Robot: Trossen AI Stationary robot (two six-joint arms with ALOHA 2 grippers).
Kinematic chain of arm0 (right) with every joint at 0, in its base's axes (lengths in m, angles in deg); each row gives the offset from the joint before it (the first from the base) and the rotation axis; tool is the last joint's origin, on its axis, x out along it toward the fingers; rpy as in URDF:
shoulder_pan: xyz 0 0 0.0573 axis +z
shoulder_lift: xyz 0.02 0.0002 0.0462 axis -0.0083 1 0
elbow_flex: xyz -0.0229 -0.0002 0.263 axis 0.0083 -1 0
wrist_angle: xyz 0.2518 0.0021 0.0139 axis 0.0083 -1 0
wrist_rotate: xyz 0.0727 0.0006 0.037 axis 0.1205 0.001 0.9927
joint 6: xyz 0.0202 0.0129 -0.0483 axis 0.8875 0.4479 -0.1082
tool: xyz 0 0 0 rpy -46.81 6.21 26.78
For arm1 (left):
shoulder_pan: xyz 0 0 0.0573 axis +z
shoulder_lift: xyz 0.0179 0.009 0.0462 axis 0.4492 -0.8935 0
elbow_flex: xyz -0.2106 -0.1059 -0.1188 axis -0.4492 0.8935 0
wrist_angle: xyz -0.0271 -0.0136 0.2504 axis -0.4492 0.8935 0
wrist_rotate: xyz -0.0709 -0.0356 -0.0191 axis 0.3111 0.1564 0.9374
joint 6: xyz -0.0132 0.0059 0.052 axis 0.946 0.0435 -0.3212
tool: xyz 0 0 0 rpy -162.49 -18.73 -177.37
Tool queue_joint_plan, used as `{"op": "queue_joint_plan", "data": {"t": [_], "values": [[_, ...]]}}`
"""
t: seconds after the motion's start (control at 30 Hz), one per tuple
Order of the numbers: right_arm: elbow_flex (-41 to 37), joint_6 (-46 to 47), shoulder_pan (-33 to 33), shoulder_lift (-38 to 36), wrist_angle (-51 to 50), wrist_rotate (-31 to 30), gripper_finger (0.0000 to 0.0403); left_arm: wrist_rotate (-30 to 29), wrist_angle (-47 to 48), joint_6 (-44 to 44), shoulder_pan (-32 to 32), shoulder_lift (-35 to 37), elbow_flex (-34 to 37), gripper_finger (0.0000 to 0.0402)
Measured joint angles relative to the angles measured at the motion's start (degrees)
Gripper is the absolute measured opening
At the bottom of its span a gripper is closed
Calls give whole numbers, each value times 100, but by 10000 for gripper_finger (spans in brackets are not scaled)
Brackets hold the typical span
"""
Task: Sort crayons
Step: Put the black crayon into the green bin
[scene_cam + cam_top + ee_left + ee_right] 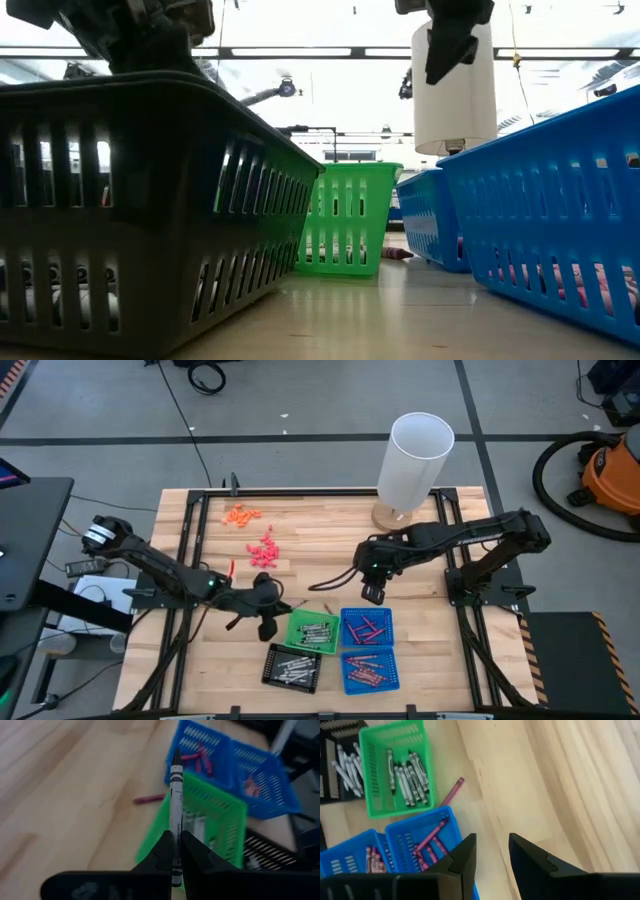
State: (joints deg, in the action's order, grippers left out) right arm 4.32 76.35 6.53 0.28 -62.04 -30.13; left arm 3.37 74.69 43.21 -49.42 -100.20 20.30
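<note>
Left hand (175, 851) clamped tight on a grey crayon (176, 810); right hand (492, 851) parted, holding nothing.

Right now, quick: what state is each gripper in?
Left gripper: closed on a grey crayon, beside the green tray.
Right gripper: open, holding nothing, above the blue trays.

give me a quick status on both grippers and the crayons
Left gripper shut on a grey crayon, near the green tray. Right gripper open, empty, above the blue trays. One maroon crayon loose on the table. Nothing in the way.
</note>
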Motion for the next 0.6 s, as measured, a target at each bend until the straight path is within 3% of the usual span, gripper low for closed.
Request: {"op": "queue_joint_plan", "data": {"t": [0.27, 0.4, 0.6], "values": [[0, 247, 31, -16, 62, -91, 123, 7, -899, 129, -172, -517, -37, 14], [0, 231, 79, -14, 256, -91, 123, 116, -829, -83, -194, -921, -492, 14], [0, 204, 79, -14, 345, -89, 123, 268, 83, -398, -185, -1788, -1340, 15]]}}
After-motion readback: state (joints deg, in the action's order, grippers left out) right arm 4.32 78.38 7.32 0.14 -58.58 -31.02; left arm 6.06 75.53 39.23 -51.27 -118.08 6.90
